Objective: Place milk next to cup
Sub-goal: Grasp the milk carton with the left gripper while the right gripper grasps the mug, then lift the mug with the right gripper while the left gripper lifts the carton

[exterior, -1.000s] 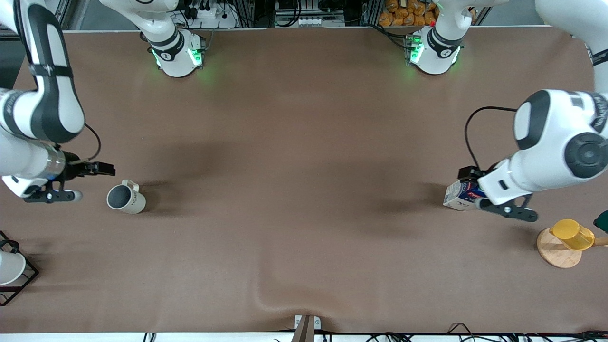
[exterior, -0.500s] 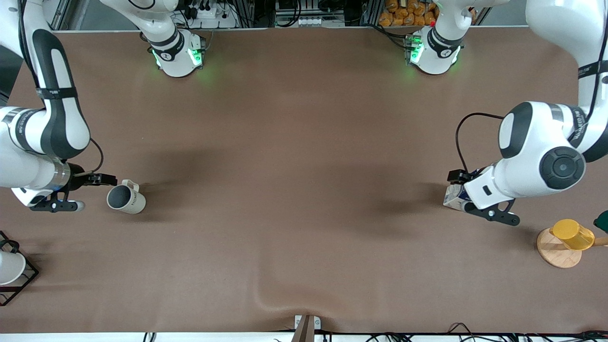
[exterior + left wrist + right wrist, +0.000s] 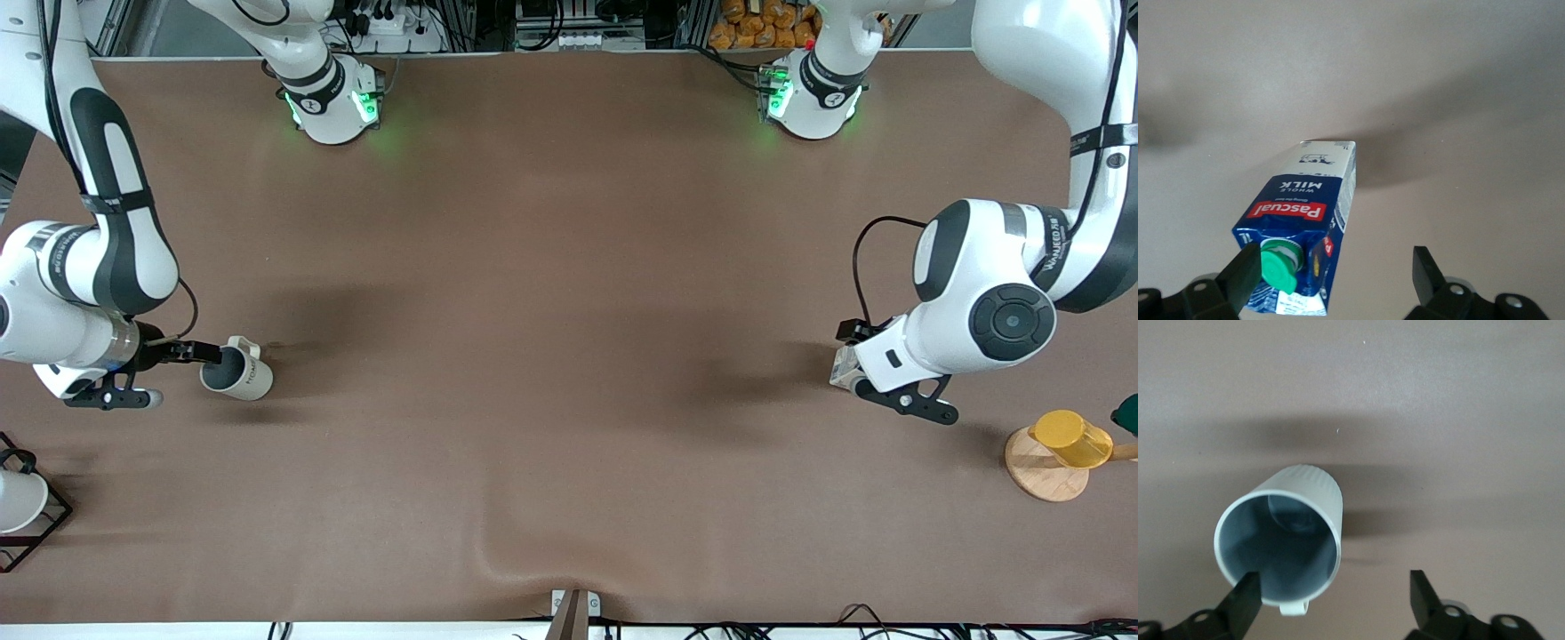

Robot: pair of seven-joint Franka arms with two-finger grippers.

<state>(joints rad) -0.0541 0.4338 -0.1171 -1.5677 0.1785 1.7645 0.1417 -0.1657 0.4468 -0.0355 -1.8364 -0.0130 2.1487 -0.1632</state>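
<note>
- The milk carton [image 3: 1301,220] looks like coated paperboard with a slight sheen and printed blue, white and red panels; its round green cap [image 3: 1281,265] looks like smooth plastic.
- The mug [image 3: 1281,533] looks ceramic: fine ribbing on its pale outer wall, a smooth grey glaze inside.
- The table covering [image 3: 569,356] is matt brown, soft-looking, with a low ripple near the front edge.
- The fingers [image 3: 1243,600] of the right gripper look like matt black plastic.
- The arm shells [image 3: 969,293] are glossy white with black joints.
- The yellow cup [image 3: 1071,437] looks smooth; the disc [image 3: 1036,471] under it shows pale wood.
- The rack [image 3: 44,524] is thin black wire.
</note>
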